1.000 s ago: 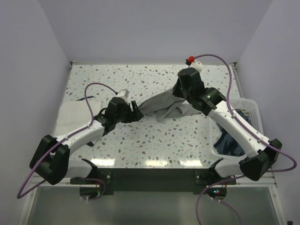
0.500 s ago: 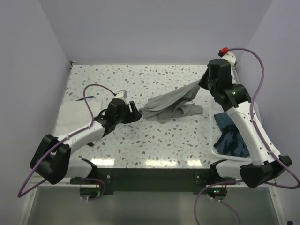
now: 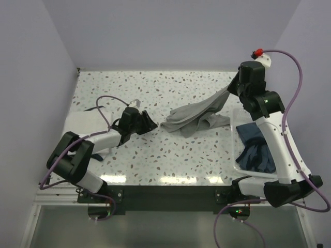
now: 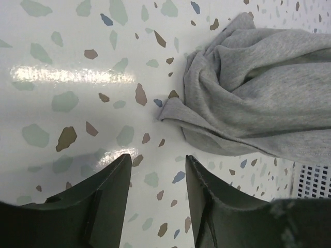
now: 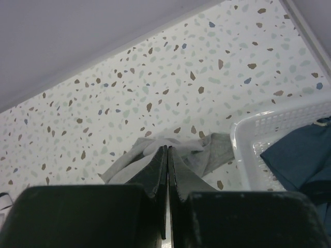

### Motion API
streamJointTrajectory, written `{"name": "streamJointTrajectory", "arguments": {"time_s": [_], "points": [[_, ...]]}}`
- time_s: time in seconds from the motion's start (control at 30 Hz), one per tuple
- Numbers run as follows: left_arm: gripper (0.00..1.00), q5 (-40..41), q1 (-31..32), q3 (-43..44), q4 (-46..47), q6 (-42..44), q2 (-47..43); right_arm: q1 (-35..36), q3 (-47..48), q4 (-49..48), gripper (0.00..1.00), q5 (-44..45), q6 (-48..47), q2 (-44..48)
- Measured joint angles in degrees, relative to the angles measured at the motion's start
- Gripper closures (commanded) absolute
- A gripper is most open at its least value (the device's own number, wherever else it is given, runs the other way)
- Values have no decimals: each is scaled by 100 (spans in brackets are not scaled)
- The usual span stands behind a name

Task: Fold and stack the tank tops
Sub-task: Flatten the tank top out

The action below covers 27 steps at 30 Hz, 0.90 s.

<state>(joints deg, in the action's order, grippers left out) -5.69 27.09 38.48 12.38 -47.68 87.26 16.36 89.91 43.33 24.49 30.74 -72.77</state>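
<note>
A white tabletop [image 3: 170, 155] flecked with terrazzo chips sits inside pale lavender walls on three sides. A white plastic lattice basket [image 3: 234, 155] stands at its right edge and holds dark blue clothing [image 3: 256, 150].

The grey tank top [image 3: 196, 114] lies crumpled right of centre. One end of it rises in a taut band to the right gripper [image 3: 231, 89], which is raised above the table's far right. A white tank top [image 3: 77, 124] lies flat at the left edge, seen only from above.

The right wrist view shows its fingers [image 5: 160, 165] pressed together, with grey fabric [image 5: 207, 152] bunched at their tips and the basket rim [image 5: 248, 139] beside it.

The left wrist view shows the left gripper [image 4: 158, 160] low over bare table, jaws spread and empty, just short of the shirt's near hem [image 4: 258, 98]. A corner of basket lattice [image 4: 310, 181] shows at the lower right of that view.
</note>
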Motion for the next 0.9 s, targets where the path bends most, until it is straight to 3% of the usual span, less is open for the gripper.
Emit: {"name": "streamJointTrajectory", "arguments": {"time_s": [0.23,0.4,0.6,0.9], "points": [[48,-461,-9,74,614,98,452,-229,-46,-2,100,-37,-17,-2],[41,-846,-9,74,1010,81,787,-334,-136,-2,100,-140,-17,-9],[45,-999,-9,92,1113,186,1001,-393,-221,-7,100,-179,-17,-9],[47,-1080,-9,590,1202,1038,1582,-472,-229,-11,100,-313,-17,-94]]}}
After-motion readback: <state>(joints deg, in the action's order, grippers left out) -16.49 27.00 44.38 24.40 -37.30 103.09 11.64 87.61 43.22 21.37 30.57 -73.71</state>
